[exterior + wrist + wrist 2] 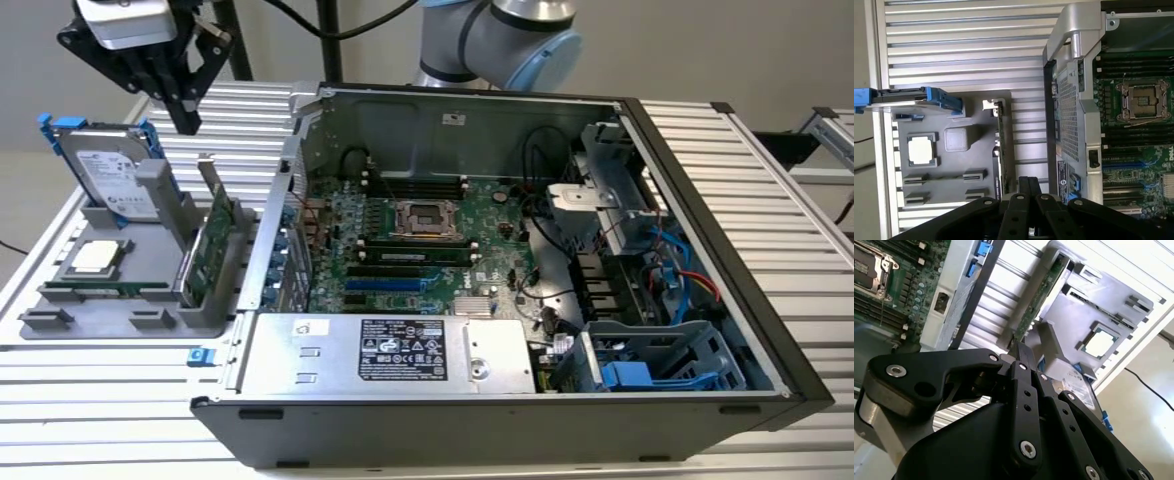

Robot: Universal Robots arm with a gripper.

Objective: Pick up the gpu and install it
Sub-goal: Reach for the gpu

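Above the gray parts tray (80,325) the gripper (186,122) hangs with its jaws together and nothing between them, well apart from everything in the tray. The gpu (216,235) stands on edge in a slot at the tray's side nearest the open computer case (467,430), silver bracket uppermost; in the first wrist view it appears edge-on (999,150) just past the fingertips (1025,184). The case's perforated side wall (1069,115) rises just beside that edge of the tray, a strip of bare table between them. On the card's other side a tall gray post (158,200) of the tray stands between it and the hard drive (110,165), which sits upright in its blue frame. Lower in the tray lies a processor chip (96,257), flat in its recess. Counted: one gpu, one hard drive, one processor chip, one tray, one case. Beyond the tray, inside the case, the motherboard (400,270) carries one open processor socket (420,215). Tray and case both rest on a slatted metal table (107,400).
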